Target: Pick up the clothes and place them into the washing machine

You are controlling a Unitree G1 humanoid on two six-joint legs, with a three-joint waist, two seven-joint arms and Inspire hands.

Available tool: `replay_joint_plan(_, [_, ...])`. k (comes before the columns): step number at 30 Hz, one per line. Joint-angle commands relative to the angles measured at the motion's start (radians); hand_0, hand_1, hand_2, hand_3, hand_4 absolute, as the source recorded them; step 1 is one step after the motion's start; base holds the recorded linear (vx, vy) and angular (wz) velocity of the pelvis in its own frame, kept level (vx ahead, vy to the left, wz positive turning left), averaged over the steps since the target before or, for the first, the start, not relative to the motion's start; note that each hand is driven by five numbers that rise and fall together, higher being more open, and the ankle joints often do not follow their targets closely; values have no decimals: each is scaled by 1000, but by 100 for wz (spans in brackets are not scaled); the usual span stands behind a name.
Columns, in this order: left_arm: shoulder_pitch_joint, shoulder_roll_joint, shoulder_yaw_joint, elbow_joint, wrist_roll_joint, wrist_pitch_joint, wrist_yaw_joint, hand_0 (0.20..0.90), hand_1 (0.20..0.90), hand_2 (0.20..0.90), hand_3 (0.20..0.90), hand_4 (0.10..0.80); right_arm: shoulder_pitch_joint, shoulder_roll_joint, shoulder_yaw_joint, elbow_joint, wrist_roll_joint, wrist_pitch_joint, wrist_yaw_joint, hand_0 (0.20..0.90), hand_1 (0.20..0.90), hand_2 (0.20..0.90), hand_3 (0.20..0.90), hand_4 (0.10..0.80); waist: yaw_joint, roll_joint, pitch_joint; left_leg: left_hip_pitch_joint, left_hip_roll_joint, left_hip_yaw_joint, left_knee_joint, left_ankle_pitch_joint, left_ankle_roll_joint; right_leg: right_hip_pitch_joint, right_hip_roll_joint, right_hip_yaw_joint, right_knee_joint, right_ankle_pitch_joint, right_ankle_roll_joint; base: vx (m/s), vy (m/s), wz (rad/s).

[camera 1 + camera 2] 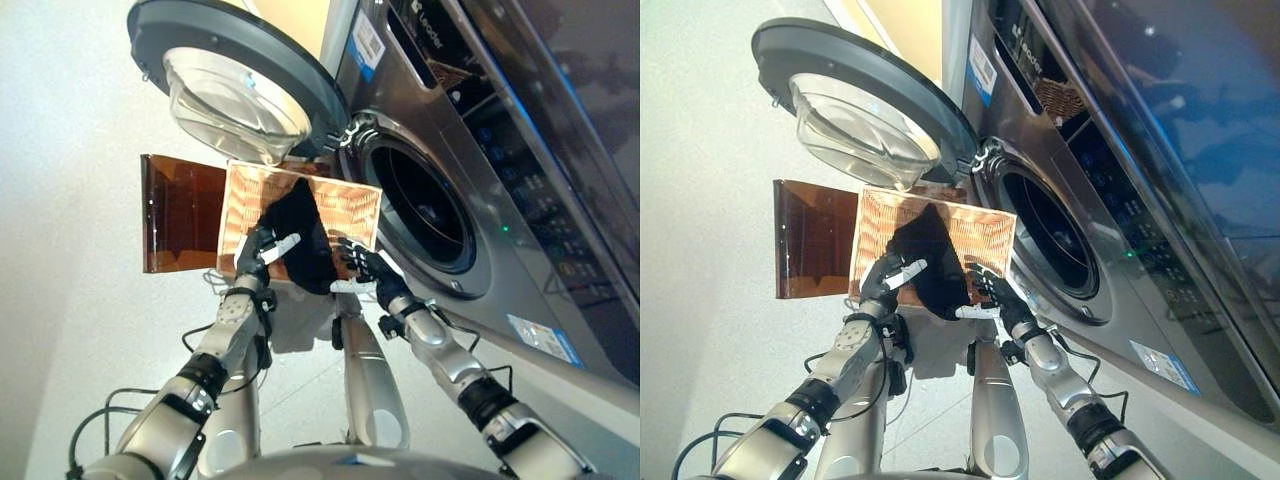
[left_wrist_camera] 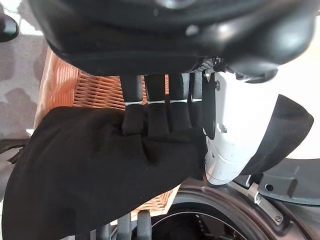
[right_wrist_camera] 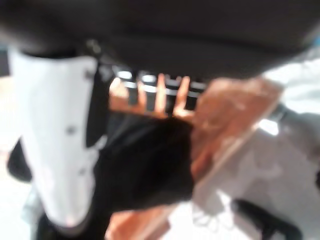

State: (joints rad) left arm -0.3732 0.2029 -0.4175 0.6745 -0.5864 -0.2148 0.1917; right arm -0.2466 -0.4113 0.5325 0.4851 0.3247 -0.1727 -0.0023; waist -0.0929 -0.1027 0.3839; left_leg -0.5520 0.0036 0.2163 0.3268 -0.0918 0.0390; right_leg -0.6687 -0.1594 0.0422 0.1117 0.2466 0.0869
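Hands: left hand (image 2: 165, 120) pinches black cloth (image 2: 95, 175) (wrist view only).

Garment (image 1: 303, 240): plain black. Basket (image 1: 345, 205): orange-tan woven wicker, ribbed pattern. Panel (image 1: 180, 212) beside it: glossy dark brown. Washing machine (image 1: 480, 150): silver-grey body, dark drum opening; door (image 1: 235, 85): dark grey rim, clear glass bowl. Floor (image 1: 70, 200): pale off-white.

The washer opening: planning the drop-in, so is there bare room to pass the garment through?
The drum opening looks clear, bordered by its grey rim, with the door swung aside. Crowded over the wicker basket, where the left hand holds the black garment.
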Motion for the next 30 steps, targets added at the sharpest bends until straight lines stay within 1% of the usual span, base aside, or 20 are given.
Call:
replay_joint_plan(1, [27, -32, -44, -143, 32, -49, -61, 200, 200, 200, 200, 300, -1, -35, 17, -69, 15, -38, 26, 900, 900, 900, 900, 800, 7, 62, -97, -86, -10, -58, -162, 165, -49, 14, 44, -56, 29, -85, -22, 0, 0, 0])
replay_joint_plan(3, [24, -36, -45, -137, 31, -49, -59, 200, 200, 200, 200, 300, -10, -22, 25, -60, 36, -38, 28, 900, 900, 900, 900, 800, 9, 63, -97, -87, -11, -56, -163, 166, -48, 13, 44, -55, 29, -84, -22, 0, 0, 0])
replay_joint_plan(6, [19, -39, -48, -131, 33, -50, -57, 200, 200, 200, 200, 300, -26, -12, 41, -65, 13, -33, 25, 900, 900, 900, 900, 800, 12, 64, -99, -88, -11, -57, -163, 166, -49, 12, 45, -55, 29, -85, -22, 0, 0, 0])
replay_joint_plan(8, [21, -39, -51, -135, 31, -48, -58, 200, 200, 200, 200, 300, -30, 3, 43, -61, 59, -33, 33, 900, 900, 900, 900, 800, 13, 65, -100, -87, -11, -58, -166, 167, -48, 12, 44, -55, 29, -85, -22, 0, 0, 0])
replay_joint_plan(10, [22, -39, -51, -135, 30, -48, -61, 200, 200, 200, 200, 300, -31, 6, 48, -64, 69, -32, 39, 900, 900, 900, 900, 800, 14, 65, -100, -87, -11, -57, -165, 167, -48, 11, 44, -55, 29, -85, -22, 0, 0, 0])
replay_joint_plan(17, [19, -40, -54, -138, 36, -44, -66, 200, 200, 200, 200, 300, -54, 14, 82, -51, 52, -17, 55, 900, 900, 900, 900, 800, 20, 66, -102, -89, -11, -58, -168, 167, -47, 10, 44, -57, 27, -85, -22, 0, 0, 0])
replay_joint_plan(24, [17, -45, -59, -134, 35, -39, -70, 200, 200, 200, 200, 300, -84, 41, 104, -20, 21, -6, 45, 900, 900, 900, 900, 800, 24, 68, -100, -87, -12, -59, -172, 168, -46, 9, 43, -57, 26, -84, -21, 0, 0, 0])
replay_joint_plan(30, [20, -46, -63, -144, 24, -37, -86, 200, 200, 200, 200, 300, -129, 48, 149, -11, -5, 3, 75, 900, 900, 900, 900, 800, 30, 70, -102, -91, -12, -61, -168, 166, -45, 6, 41, -57, 29, -85, -21, 0, 0, 0])
